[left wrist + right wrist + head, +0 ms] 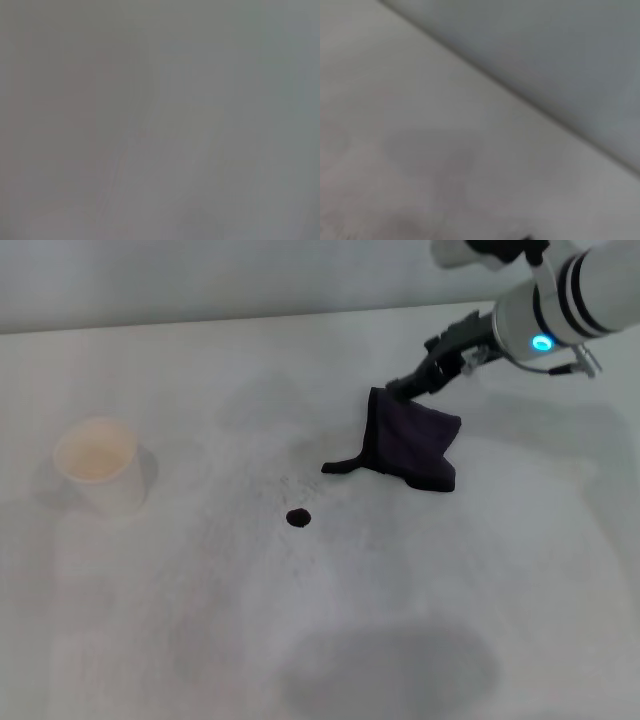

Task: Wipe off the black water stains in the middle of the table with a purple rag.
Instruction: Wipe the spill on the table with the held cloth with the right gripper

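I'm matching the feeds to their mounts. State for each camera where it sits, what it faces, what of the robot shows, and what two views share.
Head view: from the robot's head, looking forward and down at the table, paper cup, black water stain and purple rag near the right gripper.
Left wrist view: on the left wrist, facing a blank grey surface; no robot part shows.
Right wrist view: on the right wrist, facing bare tabletop and its far edge; no gripper is clear.
Shared: head and right wrist views both show the white table.

White table with faint grey smudges — carrying 1 paper cup at the left, 1 small black stain near the middle, and a dark purple rag just beyond, lying on the tabletop.
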Robot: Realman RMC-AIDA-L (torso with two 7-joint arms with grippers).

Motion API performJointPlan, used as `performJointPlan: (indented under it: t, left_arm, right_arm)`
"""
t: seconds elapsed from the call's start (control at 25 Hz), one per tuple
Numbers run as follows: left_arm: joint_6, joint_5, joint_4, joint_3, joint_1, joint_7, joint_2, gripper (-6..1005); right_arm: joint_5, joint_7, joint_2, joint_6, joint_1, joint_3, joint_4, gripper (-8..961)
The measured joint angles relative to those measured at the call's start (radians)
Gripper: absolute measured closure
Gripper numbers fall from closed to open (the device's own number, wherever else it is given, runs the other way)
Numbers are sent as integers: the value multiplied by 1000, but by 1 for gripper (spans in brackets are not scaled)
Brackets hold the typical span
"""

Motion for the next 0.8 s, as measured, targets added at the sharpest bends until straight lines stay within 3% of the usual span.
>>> performJointPlan:
  t: [0.28,0.8]
  left_arm:
    - [32,-35,0,0,-11,-3,0,126]
    - [61,-76,0,0,-34,-3,-2,127]
  right_arm:
    - [6,2,0,35,-2,-29,66,109]
    - [8,2,5,-70,-2,-107,125,166]
